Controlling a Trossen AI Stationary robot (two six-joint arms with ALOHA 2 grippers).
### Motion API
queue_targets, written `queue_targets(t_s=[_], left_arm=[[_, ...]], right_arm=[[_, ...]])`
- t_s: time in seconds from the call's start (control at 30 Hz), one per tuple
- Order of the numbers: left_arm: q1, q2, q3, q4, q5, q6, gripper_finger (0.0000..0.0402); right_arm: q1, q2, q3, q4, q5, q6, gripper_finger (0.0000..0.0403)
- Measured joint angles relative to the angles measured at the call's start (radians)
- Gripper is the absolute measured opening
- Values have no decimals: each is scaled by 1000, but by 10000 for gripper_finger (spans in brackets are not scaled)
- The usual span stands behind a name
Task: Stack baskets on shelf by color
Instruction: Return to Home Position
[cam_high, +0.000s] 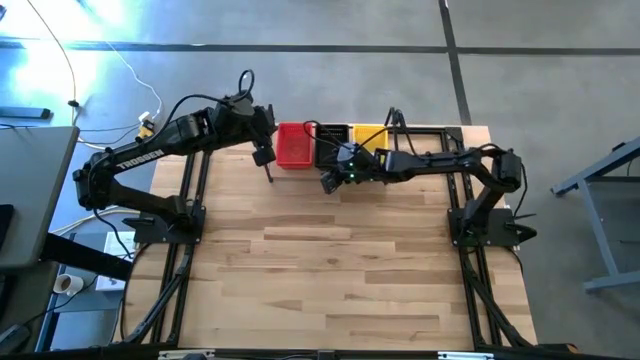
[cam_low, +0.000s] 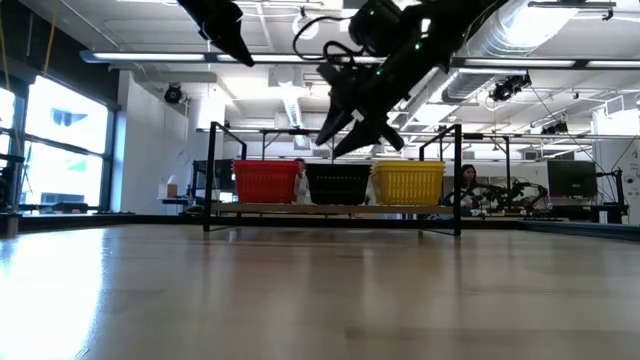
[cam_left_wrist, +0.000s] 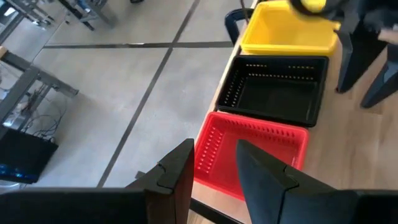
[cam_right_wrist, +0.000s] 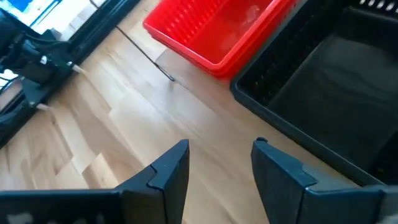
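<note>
Red plastic mesh basket (cam_high: 293, 146), black basket (cam_high: 332, 141), yellow basket (cam_high: 369, 134) in a row on wooden plank shelf (cam_low: 330, 209), one colour per spot; left hand (cam_left_wrist: 214, 150), right hand (cam_right_wrist: 221, 149) hang open, empty, so sorting looks done.

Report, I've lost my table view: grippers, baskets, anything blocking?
Left gripper open, empty, beside red basket. Right gripper open, empty, before black basket. Yellow basket next along; all on shelf. Nothing blocking.

Baskets (cam_low: 338, 184) sit side by side on the shelf (cam_low: 330, 209), at the table's (cam_low: 300, 290) rear.
</note>
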Motion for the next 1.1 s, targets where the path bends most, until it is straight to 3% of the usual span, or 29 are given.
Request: queue_targets(t_s=[0.3,0.53,0.63,0.87,1.1], left_arm=[[0,0,0,0,11,3,110],[0,0,0,0,61,3,110],[0,0,0,-2,129,-21,110],[-2,-50,-43,-33,465,-135,110],[-38,-197,-215,107,506,-308,110]], right_arm=[[0,-156,0,-189,97,14,158],[-1,-255,0,-403,103,86,158],[6,-292,0,-436,105,69,158],[36,-421,0,-493,174,-46,158],[40,-583,0,-518,193,-236,158]])
